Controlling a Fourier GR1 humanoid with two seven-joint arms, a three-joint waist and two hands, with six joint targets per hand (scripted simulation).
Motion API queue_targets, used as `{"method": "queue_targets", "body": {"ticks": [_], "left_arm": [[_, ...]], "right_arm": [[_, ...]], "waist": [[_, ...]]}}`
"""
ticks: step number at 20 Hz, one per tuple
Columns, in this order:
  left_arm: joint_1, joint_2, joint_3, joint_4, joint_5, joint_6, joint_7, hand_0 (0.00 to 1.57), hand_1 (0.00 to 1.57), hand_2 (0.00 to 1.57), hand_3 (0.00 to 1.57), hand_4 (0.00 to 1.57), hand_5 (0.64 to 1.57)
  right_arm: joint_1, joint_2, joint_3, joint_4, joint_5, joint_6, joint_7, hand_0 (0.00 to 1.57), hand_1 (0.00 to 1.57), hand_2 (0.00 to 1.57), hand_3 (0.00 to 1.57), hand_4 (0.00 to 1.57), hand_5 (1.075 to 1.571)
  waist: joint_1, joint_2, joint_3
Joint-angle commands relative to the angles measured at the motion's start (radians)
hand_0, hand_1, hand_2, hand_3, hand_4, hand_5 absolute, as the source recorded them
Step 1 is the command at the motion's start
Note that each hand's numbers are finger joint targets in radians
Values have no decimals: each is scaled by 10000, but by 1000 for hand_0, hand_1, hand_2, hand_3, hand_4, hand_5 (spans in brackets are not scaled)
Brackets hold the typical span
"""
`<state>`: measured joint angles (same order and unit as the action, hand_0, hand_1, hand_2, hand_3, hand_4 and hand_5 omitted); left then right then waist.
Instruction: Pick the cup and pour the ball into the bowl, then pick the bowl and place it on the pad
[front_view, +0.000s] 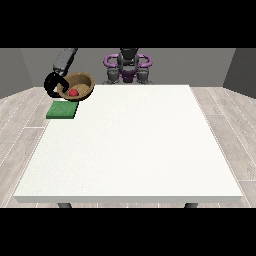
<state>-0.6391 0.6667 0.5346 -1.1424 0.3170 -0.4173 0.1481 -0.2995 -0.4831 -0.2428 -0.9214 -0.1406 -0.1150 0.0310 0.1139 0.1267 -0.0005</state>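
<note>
A brown bowl (78, 85) hangs tilted above the table's far left corner, its opening turned towards the camera. Inside it lies a red ball (73, 92). The black hand at the view's left (52, 83) grips the bowl's left rim, fingers curled round it. Just below the bowl a green pad (62, 110) lies flat at the table's left edge; the bowl is a little above and behind it, not touching. No cup shows anywhere. The other hand is out of sight.
The white table (130, 145) spreads wide towards the camera. The robot's torso (128, 65) stands behind the far edge. Grey floor planks surround the table.
</note>
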Motion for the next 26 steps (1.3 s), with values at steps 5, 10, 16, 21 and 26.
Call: {"method": "queue_targets", "body": {"ticks": [5, 10, 16, 21, 26], "left_arm": [[854, 467, 485, 595, 298, -478, -563, 0, 0, 0, 0, 1205, 1543], [1097, 683, 713, 954, 272, -651, -1603, 0, 0, 0, 0, 1207, 1551], [679, 786, 330, 681, 135, -162, -1395, 0, 0, 0, 0, 1212, 1553], [699, 1118, 497, 681, 497, -613, -1555, 0, 0, 0, 0, 1207, 1555], [770, 1251, 559, 1307, 305, -428, -2044, 0, 0, 0, 0, 1199, 1558]], "right_arm": [[-543, -2072, -732, 594, -292, 1465, 1245, 1571, 1571, 1571, 532, 1099, 1564], [-1166, -2232, -1268, 1107, -508, 1520, 647, 1571, 1571, 1571, 532, 1099, 1564], [-1715, -1524, -1104, 1744, -333, 1156, 440, 1571, 1571, 1571, 453, 1069, 1566], [-1891, -939, -1332, 2503, -470, 923, -363, 1571, 1571, 1571, 532, 1032, 1571], [-2463, -891, -1530, 2440, -816, 840, 229, 1571, 1571, 1571, 600, 992, 1571]], "waist": [[-424, -193, 5], [-372, 713, 7], [-493, 755, 11], [-122, 1265, 16], [-571, 1142, 8]]}}
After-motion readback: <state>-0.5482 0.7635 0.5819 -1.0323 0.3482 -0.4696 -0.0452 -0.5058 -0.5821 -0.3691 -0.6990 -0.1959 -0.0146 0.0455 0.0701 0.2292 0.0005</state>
